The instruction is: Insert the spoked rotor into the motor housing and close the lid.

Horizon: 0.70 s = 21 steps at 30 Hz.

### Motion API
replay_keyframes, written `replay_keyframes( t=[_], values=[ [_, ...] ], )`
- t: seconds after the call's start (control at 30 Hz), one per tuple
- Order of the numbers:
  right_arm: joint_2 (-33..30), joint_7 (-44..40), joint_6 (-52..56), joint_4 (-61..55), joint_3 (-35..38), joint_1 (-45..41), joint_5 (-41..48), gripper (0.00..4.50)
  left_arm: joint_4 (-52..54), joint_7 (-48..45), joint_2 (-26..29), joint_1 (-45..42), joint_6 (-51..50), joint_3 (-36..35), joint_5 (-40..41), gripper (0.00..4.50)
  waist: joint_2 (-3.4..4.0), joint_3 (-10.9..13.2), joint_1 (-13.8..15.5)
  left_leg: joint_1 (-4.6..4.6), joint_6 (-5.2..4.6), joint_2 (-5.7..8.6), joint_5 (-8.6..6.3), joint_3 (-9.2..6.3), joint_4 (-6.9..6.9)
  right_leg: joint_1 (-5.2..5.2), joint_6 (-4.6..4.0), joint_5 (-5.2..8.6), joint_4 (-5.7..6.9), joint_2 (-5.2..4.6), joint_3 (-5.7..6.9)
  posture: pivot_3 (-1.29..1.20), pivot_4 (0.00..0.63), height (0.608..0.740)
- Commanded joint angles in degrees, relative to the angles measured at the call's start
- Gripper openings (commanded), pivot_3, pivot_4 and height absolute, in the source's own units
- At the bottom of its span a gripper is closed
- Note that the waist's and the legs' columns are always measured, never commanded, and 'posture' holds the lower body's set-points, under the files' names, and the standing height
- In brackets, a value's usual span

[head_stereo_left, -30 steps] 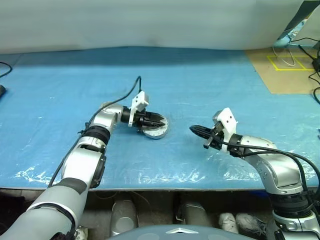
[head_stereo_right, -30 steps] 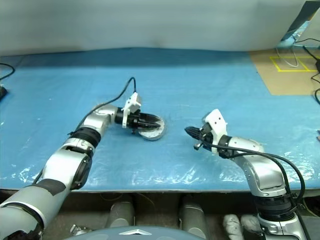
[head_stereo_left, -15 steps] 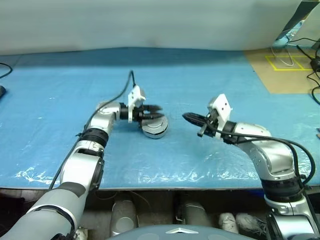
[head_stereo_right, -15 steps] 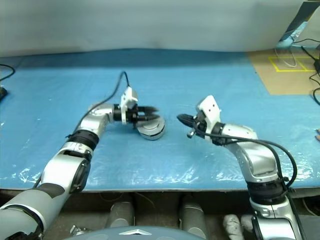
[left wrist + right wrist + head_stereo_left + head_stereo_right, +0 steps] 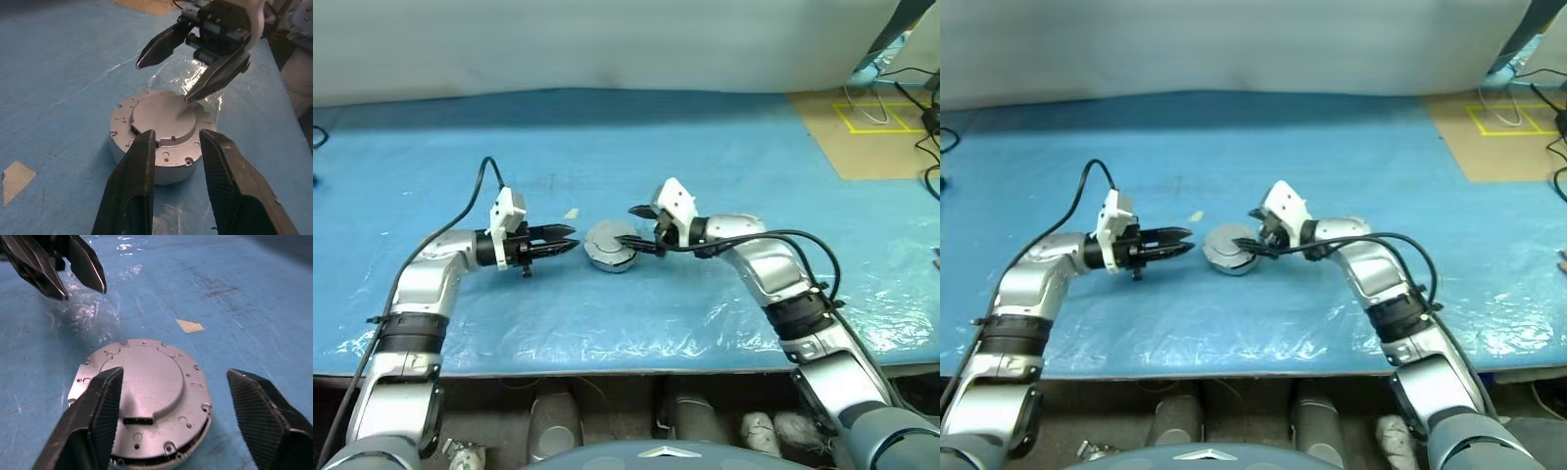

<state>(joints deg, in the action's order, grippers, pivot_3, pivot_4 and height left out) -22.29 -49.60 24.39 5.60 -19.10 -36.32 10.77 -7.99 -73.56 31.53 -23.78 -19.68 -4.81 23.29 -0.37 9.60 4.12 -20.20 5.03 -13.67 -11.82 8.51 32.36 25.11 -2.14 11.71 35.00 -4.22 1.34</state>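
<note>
Right wrist view puts the closed motor housing (image 5: 146, 401) straight ahead of my right gripper (image 5: 634, 230), lid (image 5: 146, 379) down on top, smooth face up. Its fingers stand wide, holding nothing, one tip over the lid's near edge. My left gripper (image 5: 558, 242) sits just beside the housing on the opposite side, fingers partly apart, empty, not touching it. I see a small tan scrap (image 5: 571, 213) lying near the housing. Blue sheet (image 5: 705, 157) stretches bare all around both grippers.
</note>
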Motion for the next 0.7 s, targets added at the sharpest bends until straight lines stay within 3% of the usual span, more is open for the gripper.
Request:
replay_keyframes(
  t=[0.03,0.23,0.6,0.7],
  values=[
    [0.5,-3.5,-4.4,2.2,-1.9,-1.9,-1.9,4.47,8.5,2.7,1.5,3.9,-2.7,-2.0,3.2,1.46,0.0,0.0,-0.1,0.03,0.0,0.01,0.0,0.01,0.02,-0.05,0.0,0.0,-0.03,-0.01,-0.02,0.0,0.15,0.74],
    [1.6,-5.4,-9.2,7.7,-3.5,-3.0,-5.5,4.47,13.2,6.6,2.2,9.5,-3.8,-2.8,4.8,1.46,0.01,0.0,-0.4,0.11,-0.01,-0.03,0.0,0.06,0.08,-0.05,-0.01,0.0,-0.03,0.03,-0.07,0.0,0.15,0.74],
    [3.0,-4.8,-11.2,11.5,-2.7,-2.6,-7.8,4.47,11.9,7.1,3.4,9.5,-1.5,-2.3,5.3,1.46,0.0,0.0,-0.7,0.15,-0.02,-0.02,0.0,0.07,0.22,-0.06,-0.02,0.0,0.07,0.02,-0.1,0.0,0.15,0.74],
    [2.8,-5.0,-11.3,12.0,-2.9,-2.2,-8.1,3.92,11.5,7.4,3.0,9.4,-1.1,-1.7,5.0,1.46,0.0,0.0,-0.7,0.15,-0.02,-0.02,0.0,0.07,0.28,-0.06,-0.02,0.0,0.12,0.02,-0.11,0.0,0.15,0.74]
  ],
)
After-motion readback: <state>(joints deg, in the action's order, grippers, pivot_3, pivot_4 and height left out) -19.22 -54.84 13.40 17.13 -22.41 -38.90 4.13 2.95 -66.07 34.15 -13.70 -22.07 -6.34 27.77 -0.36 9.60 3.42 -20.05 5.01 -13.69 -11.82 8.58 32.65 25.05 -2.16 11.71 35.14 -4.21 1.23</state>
